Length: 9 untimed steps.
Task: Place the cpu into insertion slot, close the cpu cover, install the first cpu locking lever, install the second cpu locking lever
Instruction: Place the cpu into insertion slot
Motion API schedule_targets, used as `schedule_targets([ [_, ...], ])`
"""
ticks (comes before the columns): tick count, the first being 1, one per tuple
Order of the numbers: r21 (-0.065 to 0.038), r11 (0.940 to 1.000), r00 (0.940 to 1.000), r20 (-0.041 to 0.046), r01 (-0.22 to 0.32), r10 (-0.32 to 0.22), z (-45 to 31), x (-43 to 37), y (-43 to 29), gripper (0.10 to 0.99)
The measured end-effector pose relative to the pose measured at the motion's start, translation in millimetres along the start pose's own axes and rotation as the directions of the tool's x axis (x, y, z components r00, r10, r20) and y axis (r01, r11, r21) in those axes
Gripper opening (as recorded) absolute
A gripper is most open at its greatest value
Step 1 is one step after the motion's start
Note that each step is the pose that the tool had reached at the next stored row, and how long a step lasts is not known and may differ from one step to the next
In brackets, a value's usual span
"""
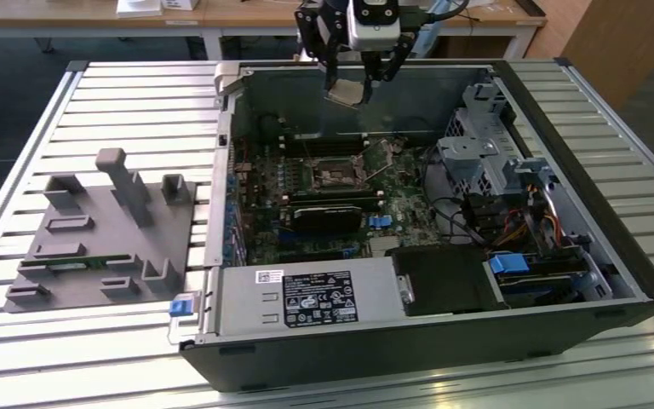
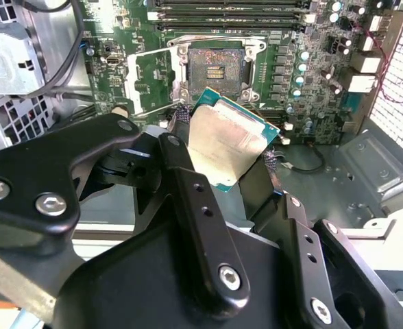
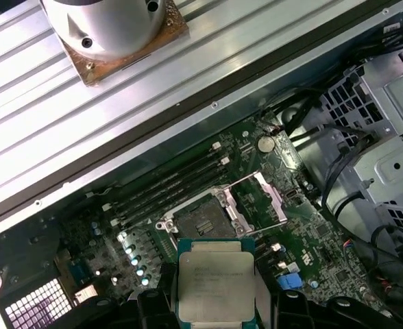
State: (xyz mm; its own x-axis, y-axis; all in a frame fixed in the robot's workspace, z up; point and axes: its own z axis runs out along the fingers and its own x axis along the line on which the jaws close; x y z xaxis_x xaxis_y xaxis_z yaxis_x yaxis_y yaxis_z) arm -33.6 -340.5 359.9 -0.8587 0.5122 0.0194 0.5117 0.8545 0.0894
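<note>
Your tool [image 1: 347, 87] is clamped on the cpu [image 2: 223, 140], one finger on each of two opposite edges, the chip's dull metal face open to both wrist views. It hangs over the open computer case [image 1: 418, 345] on the slatted bench [image 1: 134, 94], above the far side of the green board and clear of it. The insertion slot [image 3: 200, 223] lies bare, and the cpu cover [image 3: 273, 197] is swung up beside it.

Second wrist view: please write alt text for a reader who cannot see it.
Black jaws hold the cpu by two edges, tilted; beyond it lies the empty slot on a green board. The cover is swung open beside the slot.
</note>
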Motion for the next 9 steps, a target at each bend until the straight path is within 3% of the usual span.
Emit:
schedule_targets([
  [9,0.000,0.9998,0.9997,0.0020,-0.022,0.022,0.0,0.0,0.0,0.537],
])
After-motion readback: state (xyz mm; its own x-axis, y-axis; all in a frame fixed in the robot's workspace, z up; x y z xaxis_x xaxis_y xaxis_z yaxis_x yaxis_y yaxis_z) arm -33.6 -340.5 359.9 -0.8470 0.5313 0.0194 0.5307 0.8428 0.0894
